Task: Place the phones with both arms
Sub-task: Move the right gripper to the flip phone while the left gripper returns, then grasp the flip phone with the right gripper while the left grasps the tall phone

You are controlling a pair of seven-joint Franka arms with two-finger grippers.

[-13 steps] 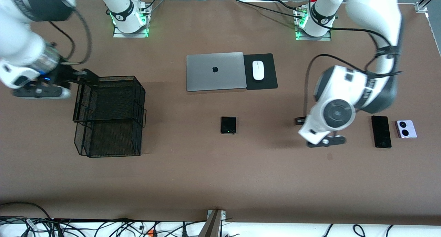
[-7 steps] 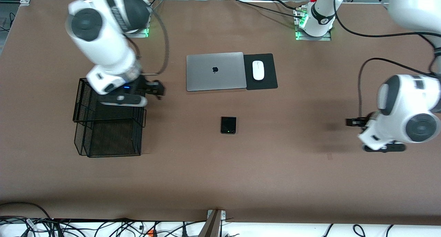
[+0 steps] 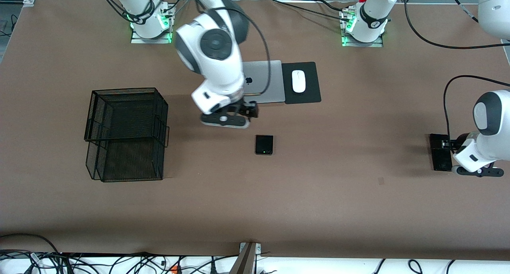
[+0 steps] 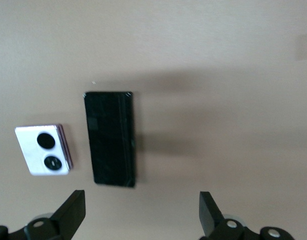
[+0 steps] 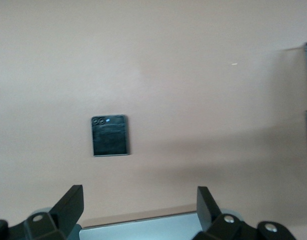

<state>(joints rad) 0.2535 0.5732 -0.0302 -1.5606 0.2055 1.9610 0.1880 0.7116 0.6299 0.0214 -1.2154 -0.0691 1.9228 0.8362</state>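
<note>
Brown table [image 3: 318, 202] bears square black flip phone [image 3: 264, 145].

Two white arms [image 3: 217, 63] — dark grey round joints, looping black cables, green-lit bases.

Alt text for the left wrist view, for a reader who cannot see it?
The left end effector, fingers spread open, hangs over the brown table above a long black slab phone. A lilac-white flip phone with two black lenses lies flat beside the slab phone, apart from it.

A matt brown table [image 3: 318, 210], a black wire-mesh basket [image 3: 125, 132], and a glossy black slab phone [image 4: 111, 137] are seen.
</note>
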